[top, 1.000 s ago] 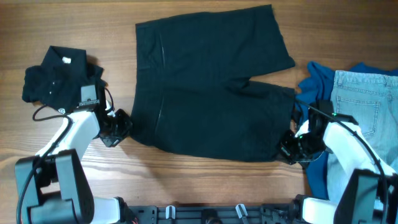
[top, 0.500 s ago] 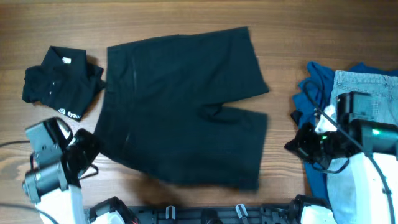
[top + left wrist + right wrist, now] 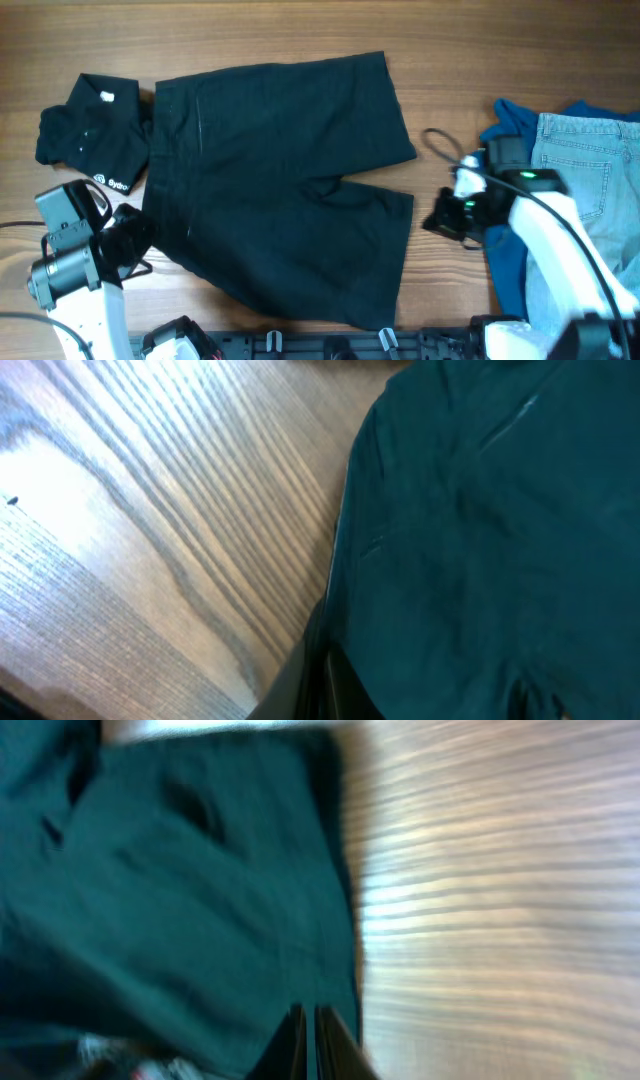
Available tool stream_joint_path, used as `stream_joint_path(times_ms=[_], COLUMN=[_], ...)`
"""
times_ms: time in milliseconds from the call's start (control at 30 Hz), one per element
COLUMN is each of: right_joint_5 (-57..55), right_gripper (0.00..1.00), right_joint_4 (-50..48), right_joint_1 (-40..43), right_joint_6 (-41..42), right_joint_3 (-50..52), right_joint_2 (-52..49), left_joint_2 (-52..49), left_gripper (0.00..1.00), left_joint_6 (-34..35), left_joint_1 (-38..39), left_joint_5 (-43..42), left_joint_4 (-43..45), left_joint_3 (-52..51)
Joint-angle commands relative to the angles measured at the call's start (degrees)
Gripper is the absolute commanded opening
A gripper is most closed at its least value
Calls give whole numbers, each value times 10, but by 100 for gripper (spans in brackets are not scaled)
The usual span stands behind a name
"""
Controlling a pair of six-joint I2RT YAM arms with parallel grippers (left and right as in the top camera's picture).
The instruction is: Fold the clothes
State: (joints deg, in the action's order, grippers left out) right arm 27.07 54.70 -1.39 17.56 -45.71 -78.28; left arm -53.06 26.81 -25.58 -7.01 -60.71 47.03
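The large black shorts (image 3: 270, 180) lie spread flat across the middle of the table. My left gripper (image 3: 138, 238) is at their lower-left waist edge. In the left wrist view its fingers (image 3: 322, 685) are shut on the edge of the shorts (image 3: 500, 530). My right gripper (image 3: 440, 220) is just right of the lower leg hem, apart from it. Its fingers (image 3: 308, 1040) are shut and empty, with the shorts (image 3: 180, 890) ahead. A small black shirt with white print (image 3: 90, 130) lies at the far left. A blue top (image 3: 505, 125) and light-blue jeans (image 3: 590, 170) lie at the right.
My right gripper's black cable loop (image 3: 440, 142) is above the wooden table (image 3: 450, 60) between the shorts and the blue top. The black frame of the arm mounts (image 3: 330, 345) runs along the front edge.
The shorts have slid and turned to the left with my left gripper. My right gripper let go of the leg hem and now sits up and to the left, near the hem.
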Motion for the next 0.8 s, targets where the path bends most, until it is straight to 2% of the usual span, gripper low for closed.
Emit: stream_joint_path(times_ms=[0,167,333,500,633,767], right_joint_5=[30,14,-89,-110,-112,-74], right_gripper=[4,4,4,4,4,6], right_joint_4=[-94,-240,-280,-355,-335,-224], right_joint_1=[-46,-61,-40,-7,-1,0], right_joint_6=[-19,42,127,162,129,40], right_joint_3=[16,15,-24,-110,-202,-271], right_joint_2=[-83,-229,-336,-347,-346,-322], left_joint_2=[-27,-40,-40,-40,-40,-40], left_gripper=[4,4,4,4,4,4], left_joint_6=[-11,-11,-11,-11,-11,-11], left_joint_1=[-4,-4,-4,-4,-4,-4], left_joint_5=[9,9,9,-13,-24,-26], left_joint_4=[0,5,7,18,23,23], left_joint_3=[10,10,10,10,10,10])
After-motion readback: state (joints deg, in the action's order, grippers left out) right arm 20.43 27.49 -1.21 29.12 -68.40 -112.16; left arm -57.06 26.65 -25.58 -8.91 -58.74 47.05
